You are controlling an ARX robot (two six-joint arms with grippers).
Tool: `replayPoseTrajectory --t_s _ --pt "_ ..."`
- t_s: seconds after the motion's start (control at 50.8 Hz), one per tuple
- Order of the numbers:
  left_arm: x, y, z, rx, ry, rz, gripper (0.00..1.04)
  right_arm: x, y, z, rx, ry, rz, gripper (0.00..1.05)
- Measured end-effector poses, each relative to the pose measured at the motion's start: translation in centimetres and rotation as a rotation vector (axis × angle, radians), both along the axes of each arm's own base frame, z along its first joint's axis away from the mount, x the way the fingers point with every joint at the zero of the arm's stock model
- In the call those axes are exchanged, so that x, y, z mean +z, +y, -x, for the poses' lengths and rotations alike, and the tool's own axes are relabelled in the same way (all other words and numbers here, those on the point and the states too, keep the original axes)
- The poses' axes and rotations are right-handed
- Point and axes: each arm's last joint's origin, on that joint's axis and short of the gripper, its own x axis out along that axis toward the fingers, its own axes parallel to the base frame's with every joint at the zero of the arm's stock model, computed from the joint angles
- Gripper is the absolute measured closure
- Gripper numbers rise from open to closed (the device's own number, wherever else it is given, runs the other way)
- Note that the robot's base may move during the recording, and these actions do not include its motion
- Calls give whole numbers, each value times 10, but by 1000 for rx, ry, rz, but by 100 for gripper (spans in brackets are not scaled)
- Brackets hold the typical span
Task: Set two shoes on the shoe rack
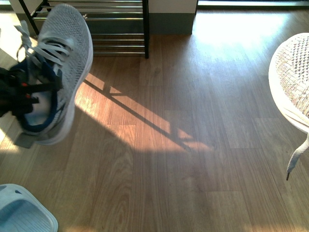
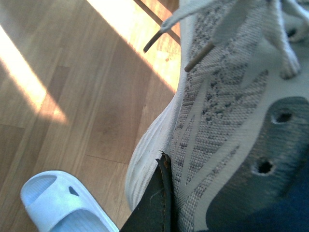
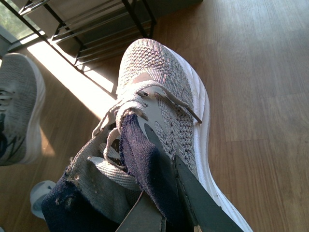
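Left fingers [image 1: 12,96]: closed on left sneaker [image 1: 60,53] collar, at 9 o'clock
Right fingers [image 3: 203,208]: gripping right sneaker [image 1: 294,82], at 3 o'clock
Rack [image 1: 116,43]: 11 o'clock
Sandal [image 1: 21,212]: on floor [image 1: 193,145], 7 o'clock

The floor [image 1: 193,145] is warm brown wood-look planking, crossed by a bright patch of sunlight with thin slanting shadows. A shoe rack [image 1: 118,36] with black side frames and chrome rods stands on it at the far left. A pale blue slide sandal [image 1: 21,212] lies on the boards at the near left, well apart from the rack.
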Motion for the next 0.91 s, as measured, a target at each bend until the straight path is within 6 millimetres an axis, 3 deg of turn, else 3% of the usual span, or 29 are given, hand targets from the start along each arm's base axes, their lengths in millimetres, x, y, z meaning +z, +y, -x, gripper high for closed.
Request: replayPoseTrajectory --t_s 0.158,0.335,0.906 --pt "44 2 41 46 -101 4 103 0 0 0 0 0 0 103" --pt "72 0 70 55 -189 -19 103 0 0 0 0 0 0 103" --pt "71 1 71 67 -187 -31 103 0 0 0 -1 -1 1 103"
